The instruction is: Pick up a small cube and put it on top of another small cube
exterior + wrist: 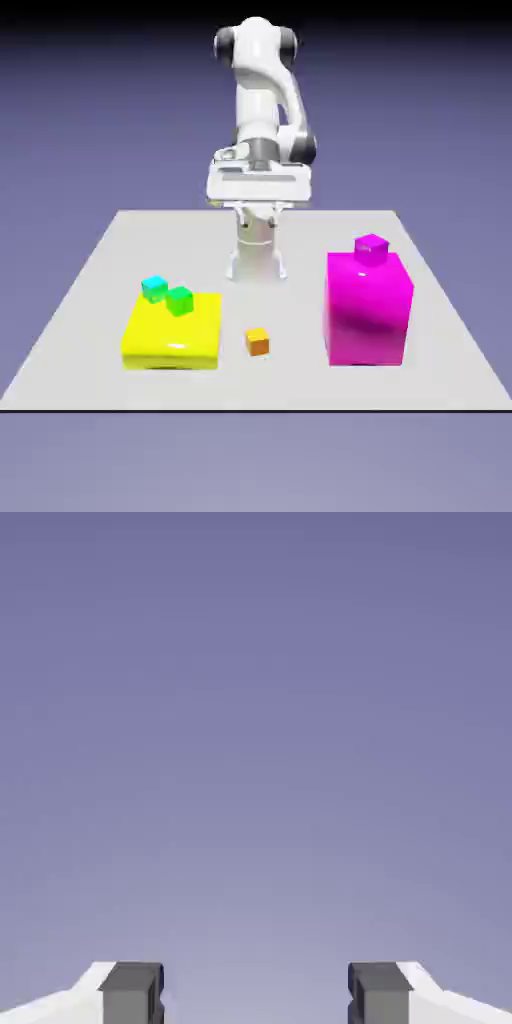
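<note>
The small orange cube (258, 342) lies on the grey table (90, 300) near its front edge, between the two big blocks. The other small cube (371, 249), magenta-purple, sits on top of the large magenta block (368, 310) on the exterior view's right. My gripper (258, 212) hangs high near the robot's base, well behind the orange cube and far from both cubes. In the hand view only the plain backdrop shows. There the gripper (255, 997) is open, its grey fingertips (130, 994) wide apart with nothing between them.
A flat yellow block (172, 330) lies on the exterior view's left, with a tiny cyan cube (154, 289) and a tiny green cube (179, 300) on its top. The robot's white base column (257, 255) stands behind the orange cube.
</note>
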Robot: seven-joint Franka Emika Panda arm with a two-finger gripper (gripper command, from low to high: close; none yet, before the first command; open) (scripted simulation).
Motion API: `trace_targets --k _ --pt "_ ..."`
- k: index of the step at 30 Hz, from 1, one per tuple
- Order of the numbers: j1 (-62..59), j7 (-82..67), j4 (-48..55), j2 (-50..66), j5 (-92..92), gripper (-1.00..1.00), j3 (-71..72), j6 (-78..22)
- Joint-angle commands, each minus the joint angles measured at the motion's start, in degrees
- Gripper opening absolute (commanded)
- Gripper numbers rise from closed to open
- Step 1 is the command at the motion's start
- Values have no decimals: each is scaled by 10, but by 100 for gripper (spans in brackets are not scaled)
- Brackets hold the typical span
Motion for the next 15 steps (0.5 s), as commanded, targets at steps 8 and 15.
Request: trace_targets --k 8,15 --pt "2 -4 100 166 -29 0 12 -194" --pt "4 -7 188 311 -53 0 23 -365"
